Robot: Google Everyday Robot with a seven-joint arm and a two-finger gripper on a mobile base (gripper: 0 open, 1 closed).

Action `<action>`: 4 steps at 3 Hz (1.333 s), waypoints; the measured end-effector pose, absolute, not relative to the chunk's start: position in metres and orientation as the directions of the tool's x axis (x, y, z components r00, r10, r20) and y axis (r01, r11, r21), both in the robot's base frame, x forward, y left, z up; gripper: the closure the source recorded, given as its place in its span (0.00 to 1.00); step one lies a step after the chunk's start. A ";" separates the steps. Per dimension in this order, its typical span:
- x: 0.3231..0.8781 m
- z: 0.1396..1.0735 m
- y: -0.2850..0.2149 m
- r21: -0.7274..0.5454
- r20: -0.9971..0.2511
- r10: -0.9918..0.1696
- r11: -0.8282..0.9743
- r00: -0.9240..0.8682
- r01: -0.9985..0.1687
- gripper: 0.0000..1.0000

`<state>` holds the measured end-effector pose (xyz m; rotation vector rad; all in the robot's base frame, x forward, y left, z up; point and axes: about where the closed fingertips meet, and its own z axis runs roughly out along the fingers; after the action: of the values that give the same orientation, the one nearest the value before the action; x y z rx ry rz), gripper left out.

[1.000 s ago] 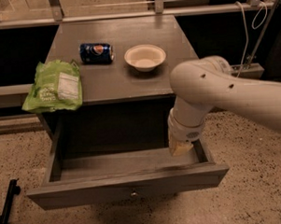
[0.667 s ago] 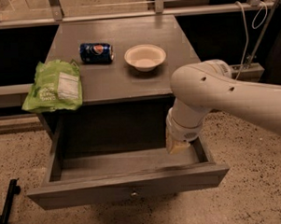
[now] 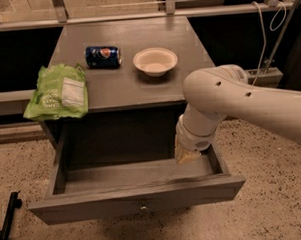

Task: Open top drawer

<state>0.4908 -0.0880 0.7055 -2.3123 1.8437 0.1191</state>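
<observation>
The top drawer [image 3: 136, 202] is a wide grey wooden drawer with a small round metal knob [image 3: 143, 208] at the centre of its front. It stands pulled far out from under the grey table top, and its inside looks empty. My white arm reaches in from the right and bends down into the drawer's right end. My gripper [image 3: 186, 155] is at the arm's lower tip, just above the drawer floor near the right side wall, well behind the front panel and the knob. The arm covers most of it.
On the grey table top [image 3: 122, 40] lie a green snack bag [image 3: 60, 91] overhanging the left front edge, a blue soda can [image 3: 102, 57] on its side and a white bowl [image 3: 155, 61]. Speckled floor lies around; a black pole base [image 3: 7, 223] stands at the lower left.
My arm has shifted a little to the left inside the drawer. The drawer stays pulled out and the things on the table have not moved.
</observation>
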 end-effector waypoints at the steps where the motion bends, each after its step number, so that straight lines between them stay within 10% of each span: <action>1: 0.495 0.696 -0.070 -0.122 -0.274 -0.936 -0.194 0.221 -0.973 1.00; 4: 0.517 0.661 0.007 -0.265 -0.627 -0.736 -0.107 0.256 -0.958 1.00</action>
<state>0.5171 0.0069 0.6613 -1.9001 1.5356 0.4524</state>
